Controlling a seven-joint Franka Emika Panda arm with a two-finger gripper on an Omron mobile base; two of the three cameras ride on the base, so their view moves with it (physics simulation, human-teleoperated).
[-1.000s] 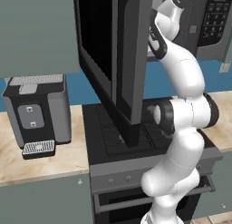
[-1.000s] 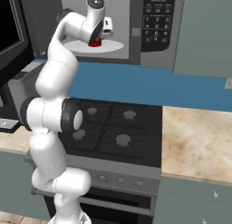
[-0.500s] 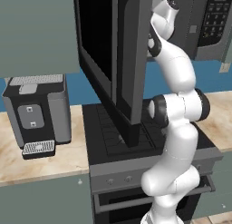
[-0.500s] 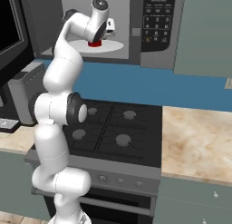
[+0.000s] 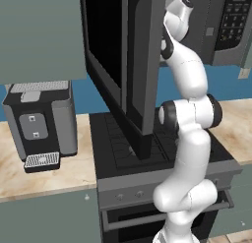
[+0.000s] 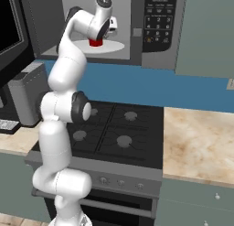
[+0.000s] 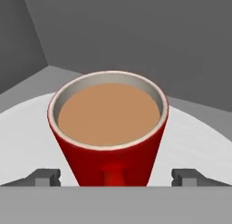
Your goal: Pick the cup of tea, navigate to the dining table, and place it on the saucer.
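The cup of tea (image 7: 108, 128), a glossy red mug full of light brown liquid, stands upright on the white round turntable (image 7: 27, 141) inside the open microwave, its handle facing the hand. The red mug (image 6: 95, 41) sits just below my hand in the right base view. My gripper (image 7: 116, 177) is open, with its fingertips (image 7: 43, 177) on either side of the mug's base and a gap on both sides. In the right base view the gripper (image 6: 101, 36) is inside the microwave's mouth. The dining table and the saucer are out of view.
The microwave's black door (image 5: 133, 65) swings open to the left of the arm. Its keypad (image 6: 157, 14) is right of the cavity. Below lie a black stove (image 6: 119, 129), a beige counter (image 6: 201, 142) and a coffee machine (image 5: 42, 119).
The arm has stretched further into the microwave, bringing the hand closer to the red mug. The mug has not moved.
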